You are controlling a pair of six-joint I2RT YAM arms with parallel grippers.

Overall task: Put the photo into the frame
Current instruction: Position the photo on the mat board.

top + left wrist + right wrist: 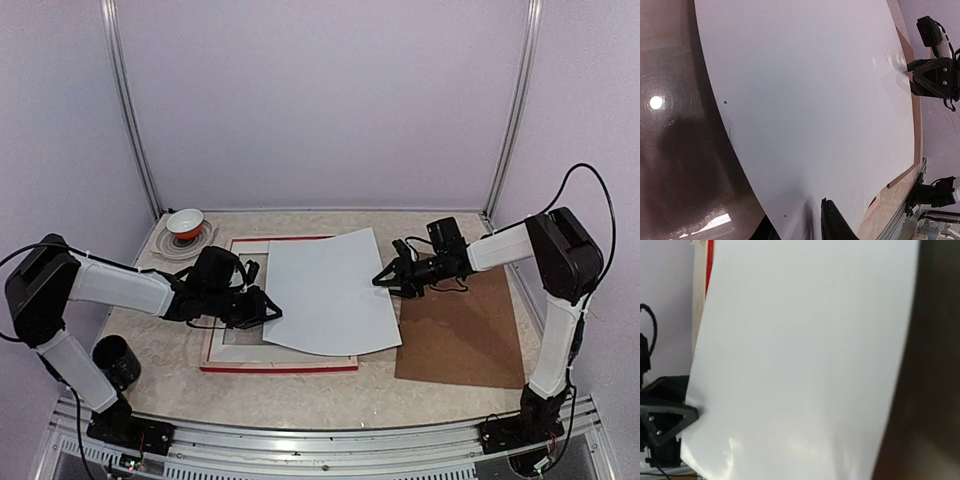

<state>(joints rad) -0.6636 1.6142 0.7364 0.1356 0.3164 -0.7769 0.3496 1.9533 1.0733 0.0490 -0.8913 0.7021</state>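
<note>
Closest up, the photo (325, 290) fills both my wrist views, plain white back upward. It lies skewed across the frame (250, 358), which rests pale wood side up with a red edge showing. Well to the left of my left fingers stands a dark cup (115, 360), and beyond them a white bowl (185, 222). My left gripper (262, 310) sits at the photo's left edge, one finger (832, 222) over the sheet; whether it pinches I cannot tell. My right gripper (385, 280) meets the opposite edge, its spread equally unclear. Just right of those fingertips lies a brown board (460, 335).
</note>
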